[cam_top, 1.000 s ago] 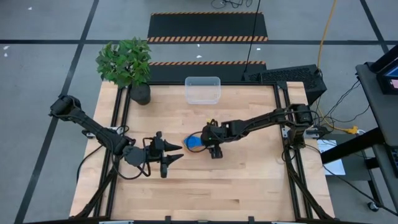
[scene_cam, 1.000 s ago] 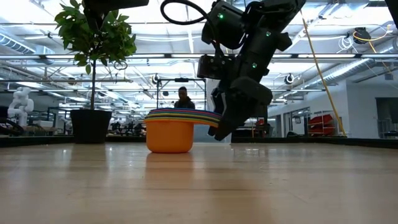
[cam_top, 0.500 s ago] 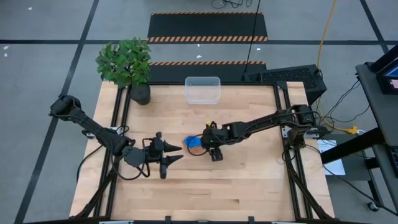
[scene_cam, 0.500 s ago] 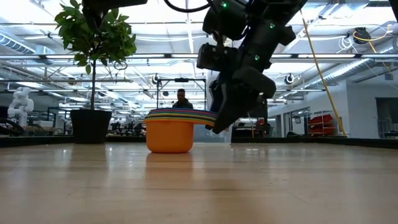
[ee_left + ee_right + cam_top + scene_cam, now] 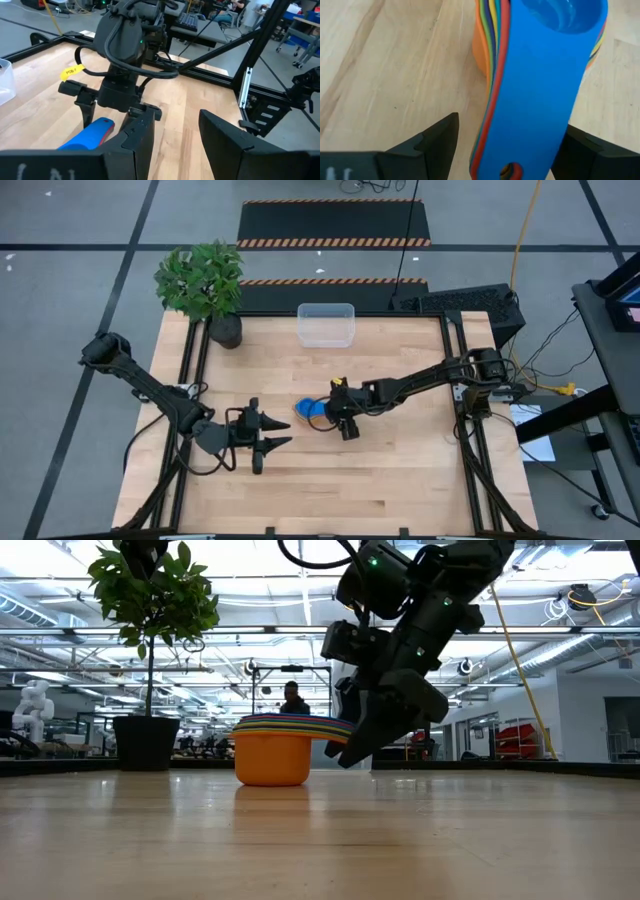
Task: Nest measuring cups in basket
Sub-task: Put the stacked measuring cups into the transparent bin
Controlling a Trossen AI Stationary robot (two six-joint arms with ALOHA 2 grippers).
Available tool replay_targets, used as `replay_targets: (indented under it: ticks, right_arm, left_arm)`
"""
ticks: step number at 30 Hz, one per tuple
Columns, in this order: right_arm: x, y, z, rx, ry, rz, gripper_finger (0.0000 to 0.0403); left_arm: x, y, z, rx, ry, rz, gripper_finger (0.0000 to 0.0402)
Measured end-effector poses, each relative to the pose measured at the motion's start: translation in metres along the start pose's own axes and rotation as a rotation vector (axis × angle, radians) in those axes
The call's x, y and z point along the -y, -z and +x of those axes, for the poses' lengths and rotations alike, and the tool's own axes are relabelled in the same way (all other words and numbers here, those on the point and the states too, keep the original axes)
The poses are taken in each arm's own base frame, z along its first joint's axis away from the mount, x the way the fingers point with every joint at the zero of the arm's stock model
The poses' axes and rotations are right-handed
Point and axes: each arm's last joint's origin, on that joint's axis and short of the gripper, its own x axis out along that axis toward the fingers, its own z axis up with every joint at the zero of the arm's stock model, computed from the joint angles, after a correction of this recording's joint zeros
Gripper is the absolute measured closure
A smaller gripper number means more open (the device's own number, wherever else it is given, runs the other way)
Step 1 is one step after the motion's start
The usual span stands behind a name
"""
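Measuring cups (image 5: 311,410): stacked in one nest near the table (image 5: 400,470) centre, handles toward the right gripper (image 5: 340,418), whose fingers are spread to either side of the handles without touching them. Basket (image 5: 326,324): set at the far table edge, well apart. Left gripper (image 5: 272,433): parted, nothing held, raised well above the table, left of the stack. Plant pot (image 5: 226,331): placed at the far left corner. Bare wood is seen toward the near edge.
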Motion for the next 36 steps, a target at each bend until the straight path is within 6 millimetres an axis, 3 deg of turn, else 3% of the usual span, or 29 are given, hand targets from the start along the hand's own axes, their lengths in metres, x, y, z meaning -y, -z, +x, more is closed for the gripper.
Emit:
replay_targets:
  ticks: [8,16,22,36]
  right_arm:
    - [0.003,-0.006,-0.018,0.046,0.011,0.017,0.0149]
    - [0.001,0.008,-0.036,0.058,0.016,0.054,0.0149]
    - [0.002,0.015,-0.035,0.042,0.018,0.099,0.0149]
    - [0.003,0.010,-0.034,0.105,-0.026,0.137,0.0149]
  left_arm:
    - [0.000,0.000,0.000,0.000,0.000,0.001,0.0243]
    - [0.000,0.000,0.000,0.002,0.000,-0.001,0.0243]
    - [0.000,-0.001,0.000,0.007,0.000,-0.005,0.0243]
    - [-0.001,-0.001,0.001,0.008,-0.005,0.002,0.0243]
